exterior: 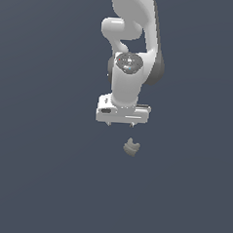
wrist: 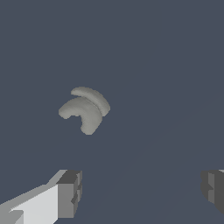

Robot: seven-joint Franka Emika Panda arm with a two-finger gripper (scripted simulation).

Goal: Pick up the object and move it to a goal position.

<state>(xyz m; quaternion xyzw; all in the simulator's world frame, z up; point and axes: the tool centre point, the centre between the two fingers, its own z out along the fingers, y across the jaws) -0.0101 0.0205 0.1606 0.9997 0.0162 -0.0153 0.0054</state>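
From my remote seat the exterior view gives me one flat field of dull slate-blue surface (exterior: 36, 182), filling the frame edge to edge. I see no seam, no wall line, no horizon, so I cannot tell where floor ends and room begins. No texture or grid marks on it. Lighting is even; the only tonal change I note is a faint paler diagonal band across the ground in the wrist view.

The white arm (exterior: 130, 41) comes down from the top centre of the exterior view, wrist pointing downward. The gripper (exterior: 121, 124) hangs at its end, a wide white block with two short dark finger stubs beneath. In the wrist view the two grey fingertips (wrist: 70, 192) sit at opposite sides of the frame with open ground between them: the hand is spread wide and holds nothing.

The object (exterior: 131, 147) is a small grey-beige lump with a notched top, much narrower than the gripper. In the exterior view it appears just below the gripper and slightly toward that view's right, apart from both fingers. In the wrist view it shows as two curved lobes (wrist: 85, 109), lying well clear of the fingertips, not between them. I cannot judge the gripper's height over the ground.
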